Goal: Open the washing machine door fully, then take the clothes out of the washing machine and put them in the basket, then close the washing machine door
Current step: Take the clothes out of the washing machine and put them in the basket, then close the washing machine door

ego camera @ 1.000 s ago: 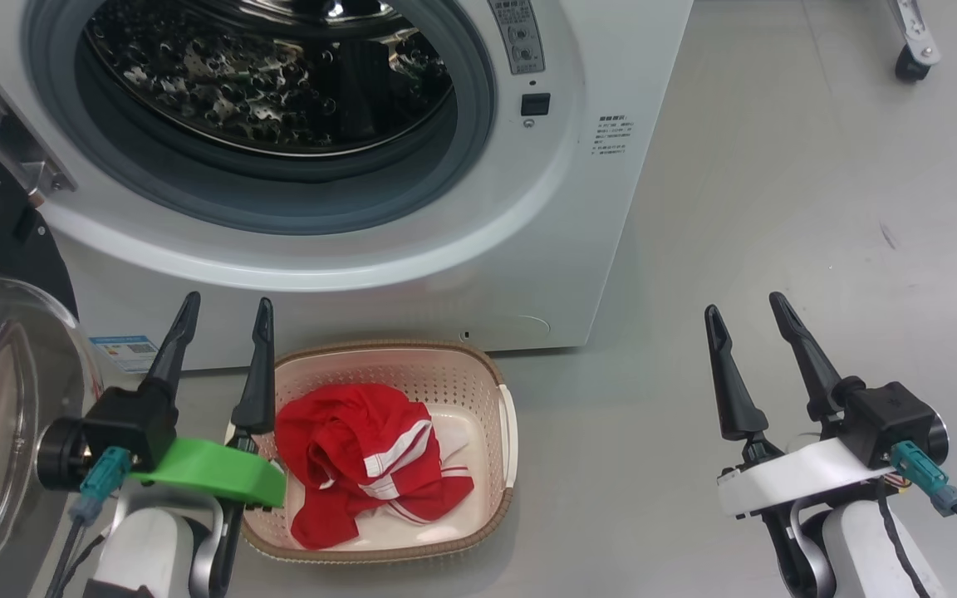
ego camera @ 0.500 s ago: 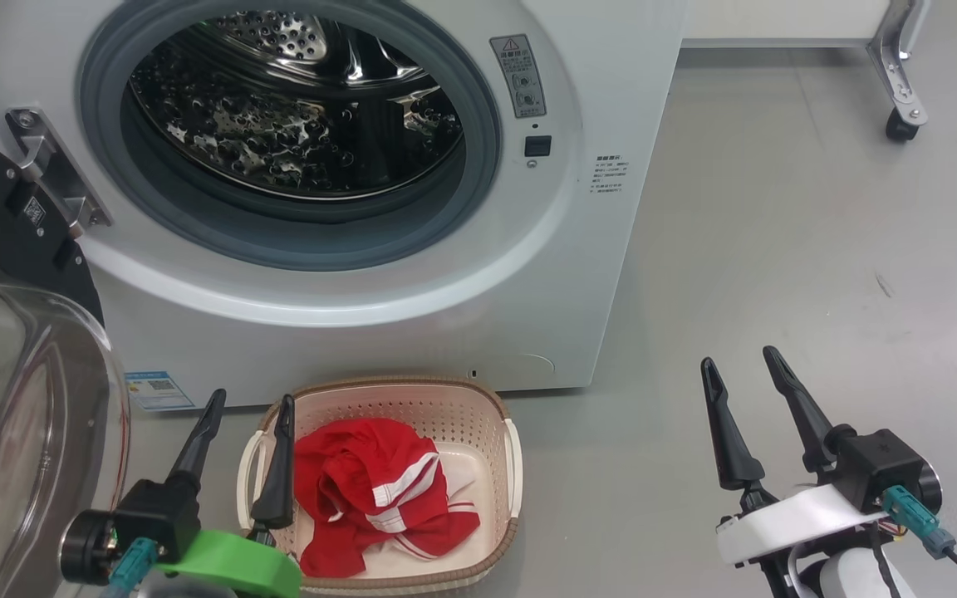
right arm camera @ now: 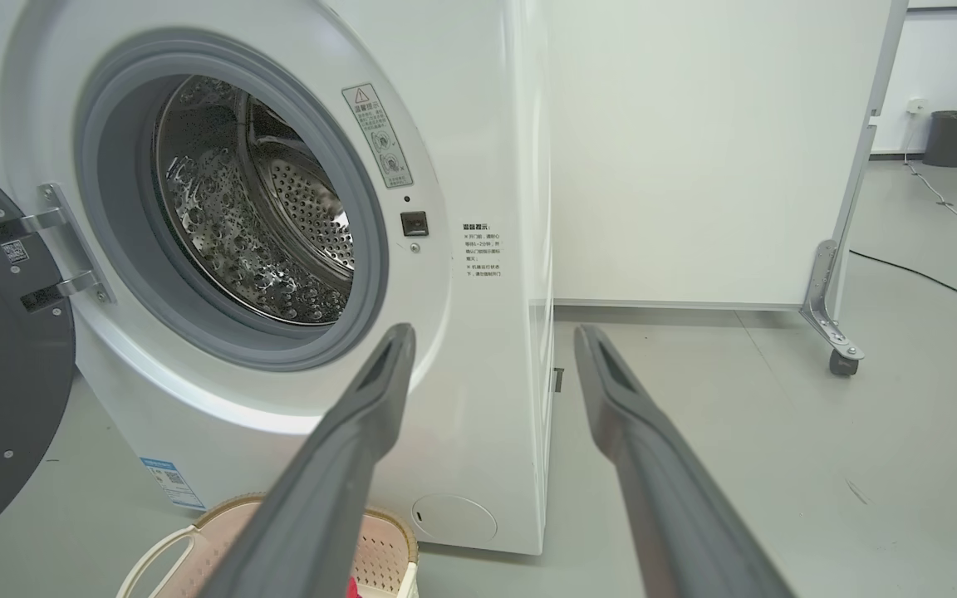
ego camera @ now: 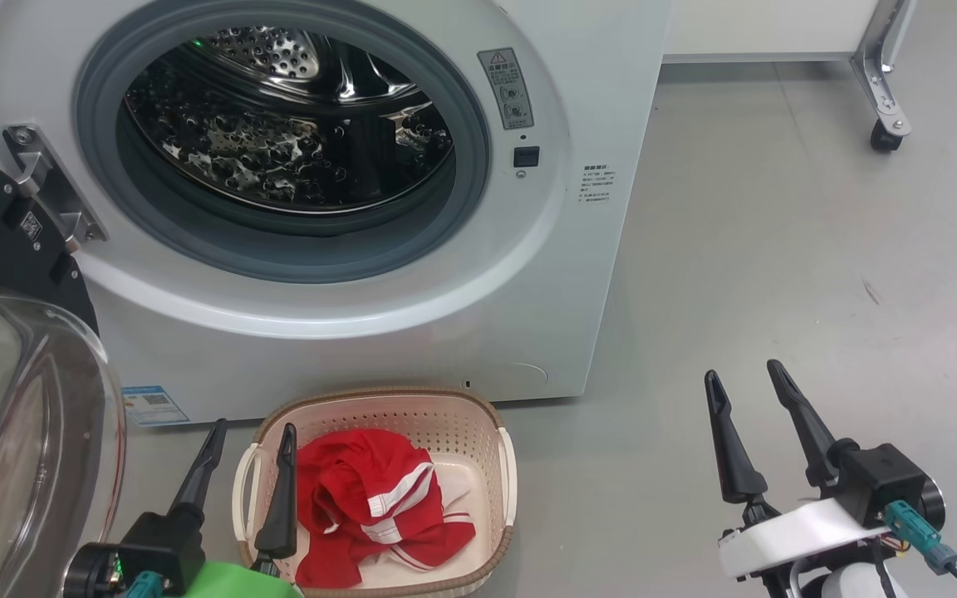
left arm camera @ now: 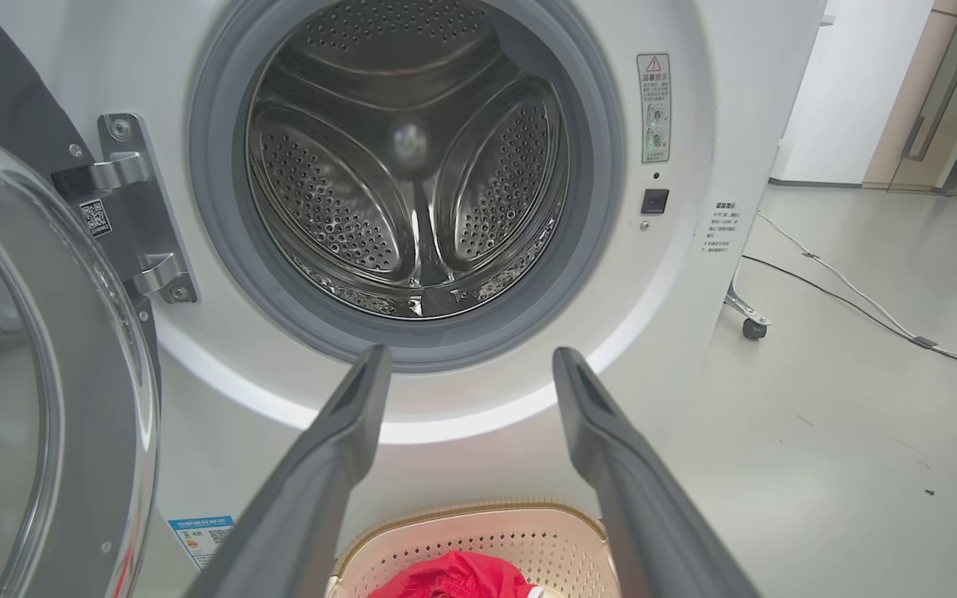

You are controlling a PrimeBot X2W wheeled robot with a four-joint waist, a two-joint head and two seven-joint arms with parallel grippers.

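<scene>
The washer [ego camera: 462,332] stands with its door [ego camera: 5,241] swung wide at its left side, glass bowl bulging outward; the steel drum [ego camera: 279,158] gleams behind the grey seal. The basket [ego camera: 379,399] sits on the floor just before the washer's front, below the opening; the clothes [ego camera: 370,507] lie heaped inside it. The left gripper [ego camera: 253,428] hangs released, fingers spread, at the basket's door-side edge; the right gripper [ego camera: 742,370], likewise released and spread, is out past the washer's right corner, well apart from the basket.
</scene>
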